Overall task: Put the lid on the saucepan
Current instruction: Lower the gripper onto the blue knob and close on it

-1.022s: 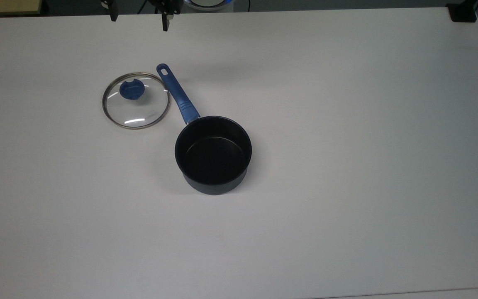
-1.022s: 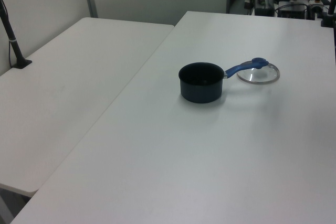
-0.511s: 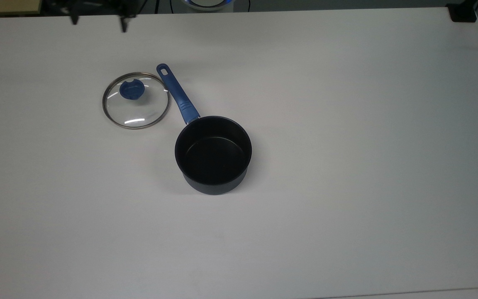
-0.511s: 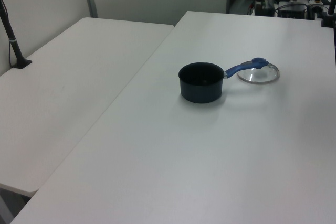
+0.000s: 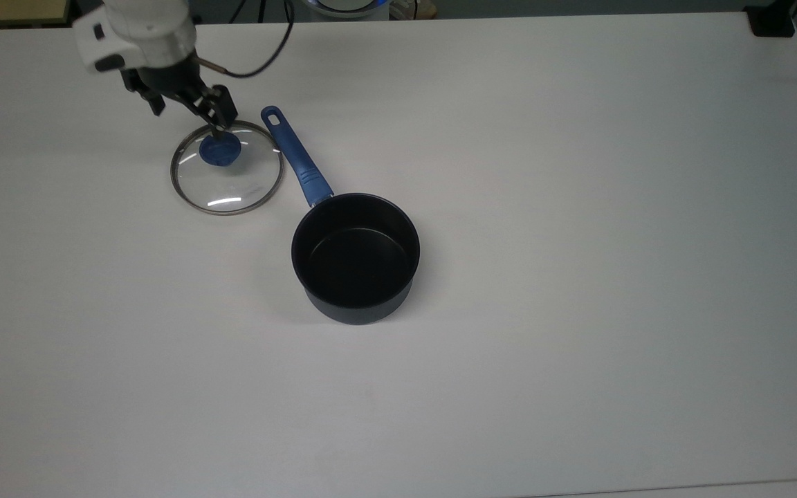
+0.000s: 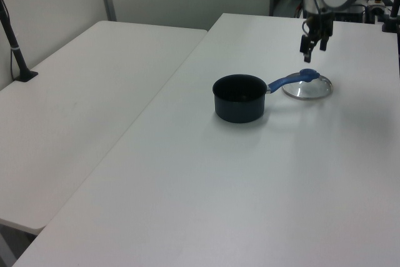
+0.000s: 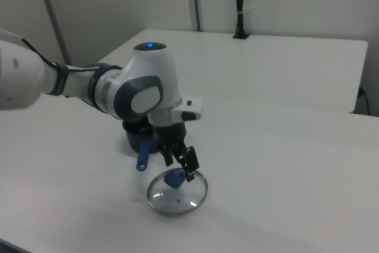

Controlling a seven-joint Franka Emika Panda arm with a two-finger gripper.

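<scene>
Setting, top view: white bench is carrying just the two task things, with dark clutter along its far edge.
Lid, top view: the lid is lying flat on the bench, blue knob up, just beside the saucepan's blue handle on the top view's left.
Saucepan, top view: the saucepan is sitting open and empty, well short of being covered.
Gripper, top view: the gripper is hanging over the lid's far rim with its fingers spread wide, holding nothing; one fingertip is lining up right at the knob.

Gripper, left view: the gripper is hovering clearly above the lid, daylight showing between its tips and the knob.
Saucepan, left view: the saucepan is standing at the left view's left of the lid, its handle reaching toward the lid's edge.

Gripper, right view: the gripper is pointing down, one finger just above the knob, jaws apart.
Lid, right view: the lid is resting in front of the arm; the saucepan is mostly hidden behind it.

Step in hand: I judge this is the reach for the lid, grasp not yet made.
Next move calls for: centring both fingers either side of the knob, dropping straight down, then closing; after that a lift high enough to clear the handle and the pan rim.
</scene>
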